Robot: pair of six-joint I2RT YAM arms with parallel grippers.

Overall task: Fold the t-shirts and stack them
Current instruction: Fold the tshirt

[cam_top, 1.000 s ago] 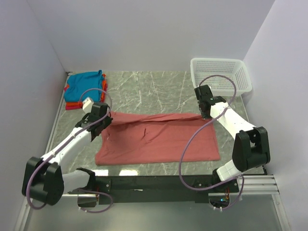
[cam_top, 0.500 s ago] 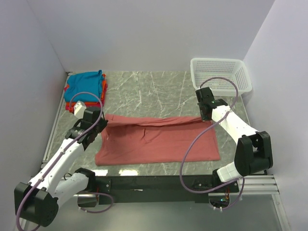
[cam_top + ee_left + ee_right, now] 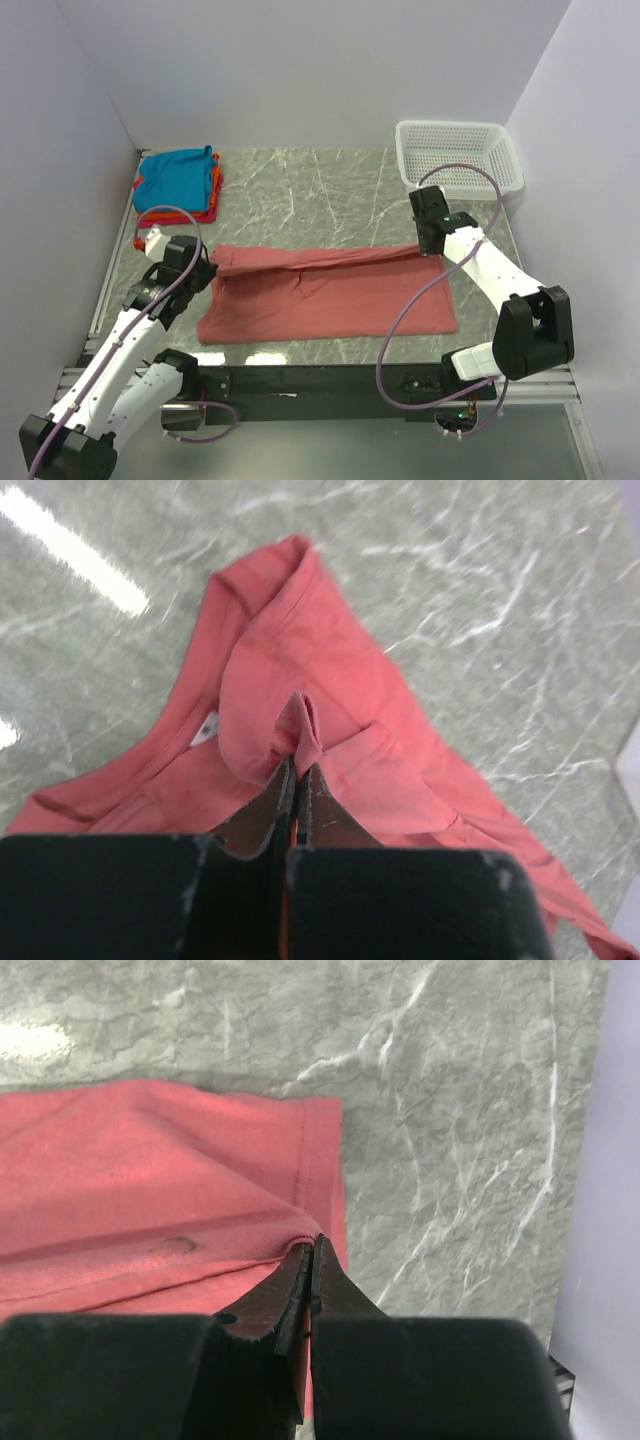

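1. Toward the near edge of the grey marble table (image 3: 330,190): pink shirt (image 3: 330,305), spread wide from left to right, its near half lying flat.
2. Along the far edge of that shirt: a darker, raised band of cloth, drawn out in a long line between the two grippers.
3. At the left end of the band: left gripper (image 3: 297,772), jaws pressed together with no gap showing, pinching a small peak of pink cloth.
4. Just beyond that pinch, in the left wrist view: rumpled cloth around the neckline, with a small white label (image 3: 204,728) on its inner side.
5. At the right end of the band: right gripper (image 3: 312,1252), likewise closed tight, holding a fold of pink cloth right beside the stitched hem.
6. To the right of that hem, in the right wrist view: bare marble.
7. In the far left corner of the table: stack of folded shirts (image 3: 180,192), with a teal shirt (image 3: 175,175) on top, an orange edge (image 3: 216,180) showing at its right side and a red edge (image 3: 198,214) at its near side.
8. Between that stack and the pink shirt: a clear strip of table, the two not touching.
9. In the far right corner: white mesh basket (image 3: 505,150), upright, just beyond the right arm and apart from every shirt.
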